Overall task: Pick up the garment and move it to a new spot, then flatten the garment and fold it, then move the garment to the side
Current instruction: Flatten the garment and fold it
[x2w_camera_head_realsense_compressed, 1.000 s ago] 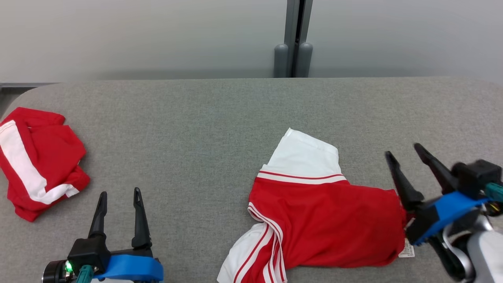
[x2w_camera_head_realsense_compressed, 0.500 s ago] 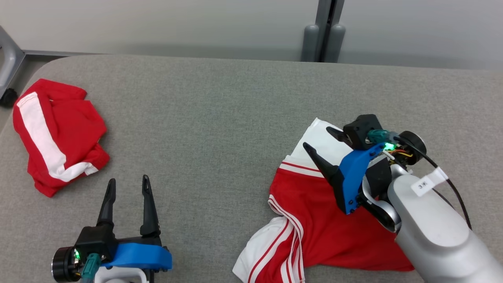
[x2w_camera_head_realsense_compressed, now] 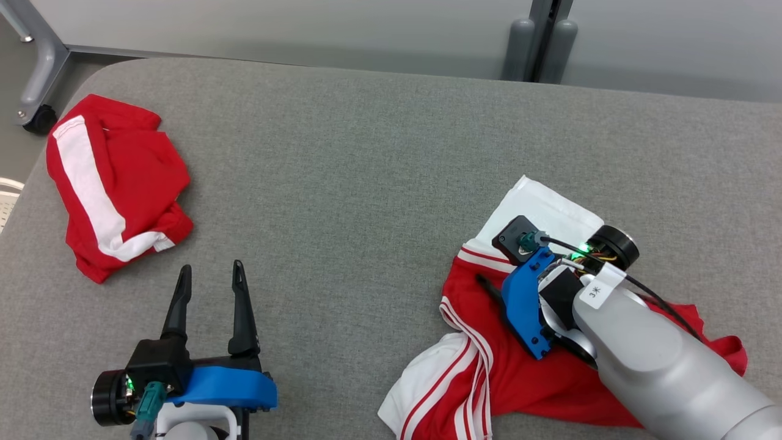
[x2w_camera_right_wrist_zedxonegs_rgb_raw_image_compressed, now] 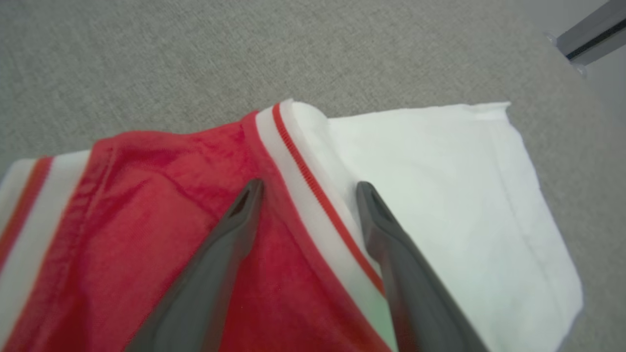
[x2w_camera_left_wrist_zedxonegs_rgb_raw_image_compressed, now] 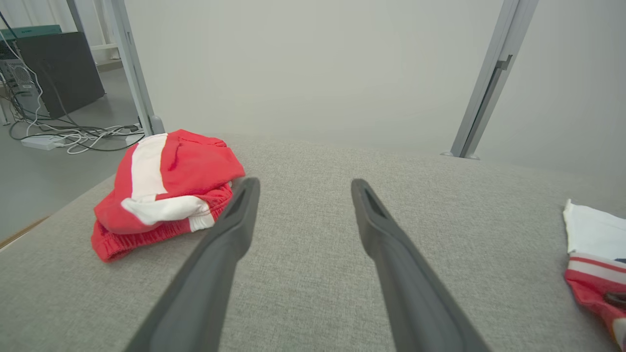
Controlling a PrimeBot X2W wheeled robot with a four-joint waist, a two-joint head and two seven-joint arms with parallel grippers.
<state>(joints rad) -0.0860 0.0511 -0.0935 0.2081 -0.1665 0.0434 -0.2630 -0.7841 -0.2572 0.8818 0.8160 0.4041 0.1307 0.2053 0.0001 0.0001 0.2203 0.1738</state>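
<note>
Lab: PC tower, floor cables, partition panels.

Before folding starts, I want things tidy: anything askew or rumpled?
The red-and-white garment beneath the open right gripper lies rumpled, its striped white part doubled over. Another red garment sits bunched near the left edge of the table.

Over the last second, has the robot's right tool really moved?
Yes. Judged against the red-and-white garment, the right tool went from beside its right edge to above it, open over the striped seam by the white sleeve.
</note>
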